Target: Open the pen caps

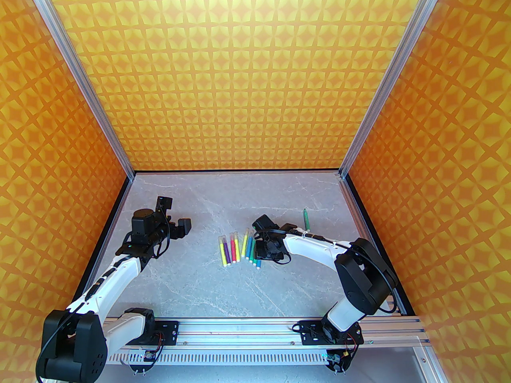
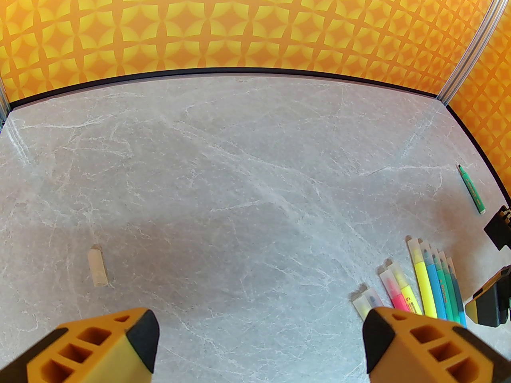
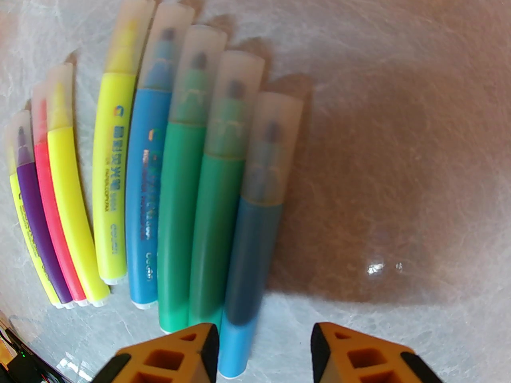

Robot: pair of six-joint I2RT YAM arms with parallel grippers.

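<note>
While the right hand (image 3: 263, 347) hangs low over the near end of the row of pens (image 3: 171, 198), its fingers stand apart, gripping nothing. The outermost blue pen (image 3: 251, 253) lies between them, just beside one finger, with bare table (image 3: 399, 174) on its other side. Caps (image 3: 235, 106) sit on the pens' far ends. The left hand (image 2: 259, 341) is spread wide and empty, with open table ahead to the wall (image 2: 255, 22). A loose cap (image 2: 97, 267) lies ahead to its left.
</note>
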